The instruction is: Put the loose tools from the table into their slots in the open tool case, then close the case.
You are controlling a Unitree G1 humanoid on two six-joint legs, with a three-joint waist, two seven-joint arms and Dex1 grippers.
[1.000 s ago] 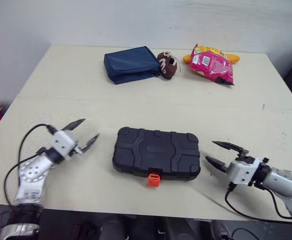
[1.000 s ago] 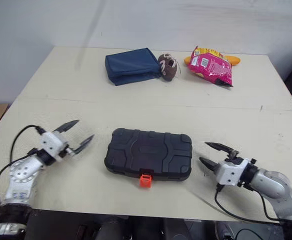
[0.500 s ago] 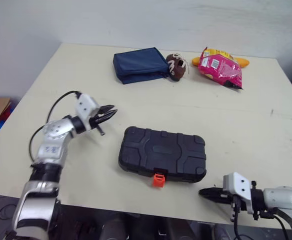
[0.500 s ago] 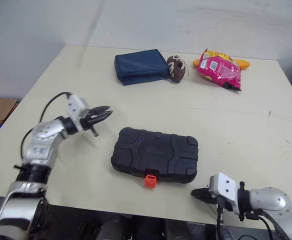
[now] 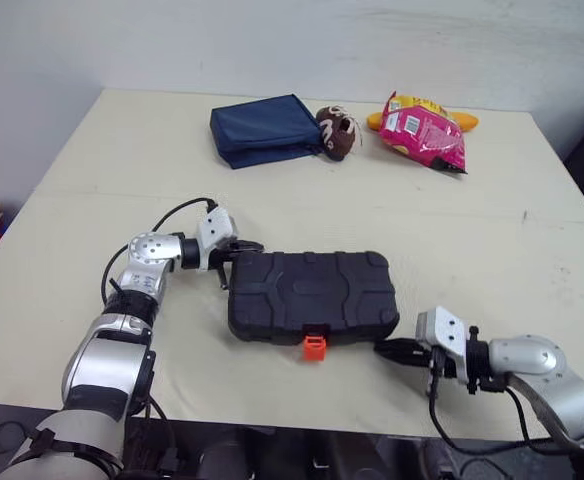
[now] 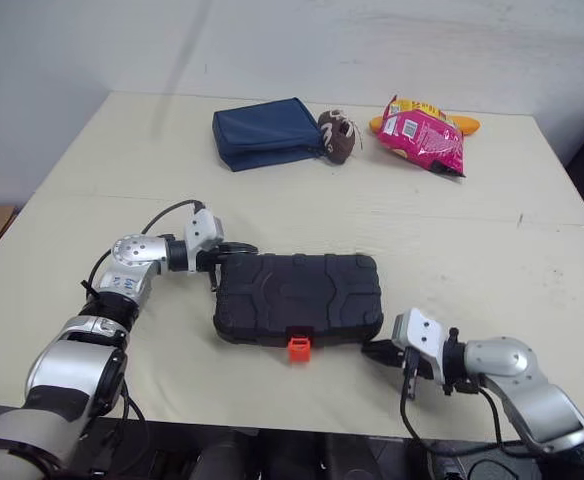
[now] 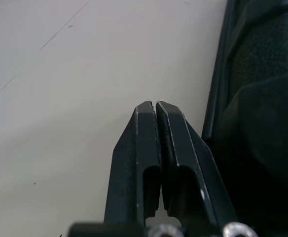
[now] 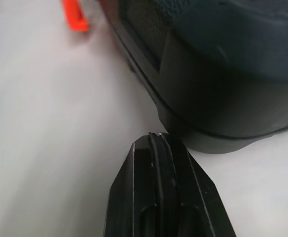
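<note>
Flanking the closed tool case (image 5: pixel 310 294) in the middle of the table (image 5: pixel 472 240), you've got left gripper (image 5: pixel 252 246) at its far-left corner, right gripper (image 5: pixel 385 349) at its near-right corner, both jaws pressed together.

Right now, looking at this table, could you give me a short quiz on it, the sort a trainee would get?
1. Pick one: the latch on the front of the black tool case is A) green, B) orange, C) white.
2. True or false: the tool case lies open.
3. Fill the gap: the left gripper and the right gripper, each by a corner of the case, both have their fingers ____.

Key: 1 B; 2 false, the lid is down; 3 shut.
</note>
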